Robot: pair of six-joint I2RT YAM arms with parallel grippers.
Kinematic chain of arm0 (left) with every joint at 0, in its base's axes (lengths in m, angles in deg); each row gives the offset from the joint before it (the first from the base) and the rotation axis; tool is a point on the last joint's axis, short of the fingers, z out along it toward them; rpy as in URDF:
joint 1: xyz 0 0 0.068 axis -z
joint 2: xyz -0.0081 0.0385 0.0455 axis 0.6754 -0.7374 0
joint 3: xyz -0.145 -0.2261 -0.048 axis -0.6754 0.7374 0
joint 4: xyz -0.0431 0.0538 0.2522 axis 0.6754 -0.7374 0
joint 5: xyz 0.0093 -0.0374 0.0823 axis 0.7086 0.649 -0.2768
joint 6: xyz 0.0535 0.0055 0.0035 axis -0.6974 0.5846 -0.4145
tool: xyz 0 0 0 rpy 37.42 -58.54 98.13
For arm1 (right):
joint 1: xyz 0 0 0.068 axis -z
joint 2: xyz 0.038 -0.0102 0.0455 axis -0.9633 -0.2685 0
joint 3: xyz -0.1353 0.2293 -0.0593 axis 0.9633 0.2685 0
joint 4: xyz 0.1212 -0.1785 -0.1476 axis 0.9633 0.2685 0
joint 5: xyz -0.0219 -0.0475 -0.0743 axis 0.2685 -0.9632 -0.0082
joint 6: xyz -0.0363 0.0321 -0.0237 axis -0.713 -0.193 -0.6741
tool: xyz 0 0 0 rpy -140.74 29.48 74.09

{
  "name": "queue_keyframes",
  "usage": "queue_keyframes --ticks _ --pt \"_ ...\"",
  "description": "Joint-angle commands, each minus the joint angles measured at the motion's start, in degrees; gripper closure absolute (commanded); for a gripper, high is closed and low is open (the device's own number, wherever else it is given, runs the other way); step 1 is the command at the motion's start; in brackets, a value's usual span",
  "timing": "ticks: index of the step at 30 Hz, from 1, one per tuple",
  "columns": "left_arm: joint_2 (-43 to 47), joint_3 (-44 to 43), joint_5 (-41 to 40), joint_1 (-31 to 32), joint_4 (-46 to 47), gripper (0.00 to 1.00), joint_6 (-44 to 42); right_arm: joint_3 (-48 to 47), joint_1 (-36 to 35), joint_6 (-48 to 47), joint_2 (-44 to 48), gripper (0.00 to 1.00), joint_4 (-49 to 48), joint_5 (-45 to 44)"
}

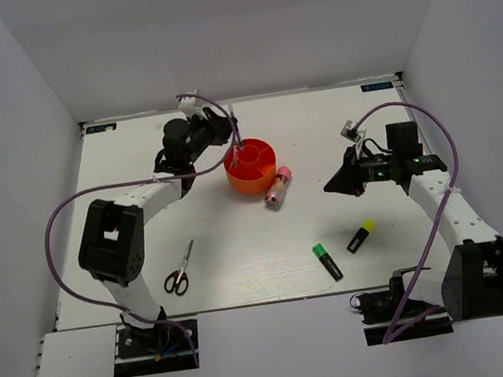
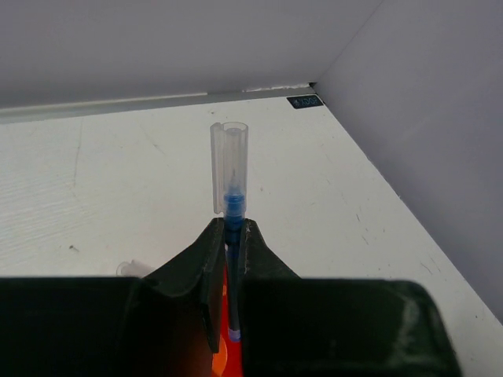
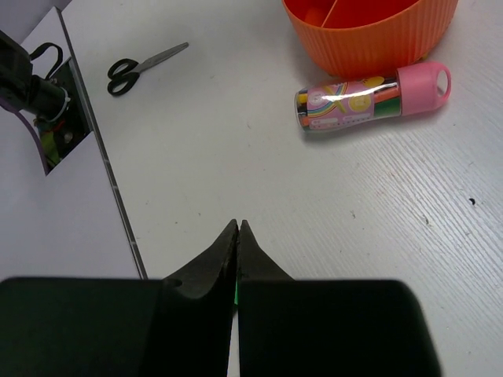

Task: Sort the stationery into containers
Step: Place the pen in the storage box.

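The left gripper (image 2: 232, 229) pinches the thin pen (image 2: 229, 157) (clear cap upward) above the orange tub (image 1: 249, 186), near the far edge of the table (image 1: 148, 250). The right gripper (image 3: 237, 229) has its fingers pressed together.

Top external view: high above and behind the near edge, looking down on the whole table (image 1: 243, 265); left wrist view: close in, facing the far right corner; right wrist view: low, facing left, sharing the orange tub (image 3: 369, 43) and scissors (image 3: 145, 65) with the top view.
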Motion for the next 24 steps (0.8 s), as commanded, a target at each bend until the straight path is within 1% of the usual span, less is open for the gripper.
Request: queue_keyframes --ticks 1,5,12,24 --pt "-1.39 -4.00 -0.94 0.94 10.28 1.00 1.38 0.78 0.53 -0.13 -0.50 1.00 -1.65 1.68" --pt "-5.70 -8.03 -1.46 1.03 10.73 1.00 2.25 0.78 0.79 -0.57 -0.85 1.00 -1.39 1.68" --pt "-9.57 -12.87 -0.59 1.12 8.54 1.00 2.78 0.61 1.14 -1.36 -1.56 1.00 -0.95 1.77" --pt "-14.41 -11.82 -1.81 1.12 8.44 1.00 1.90 0.34 1.67 -2.15 -1.82 1.00 -0.16 2.03"
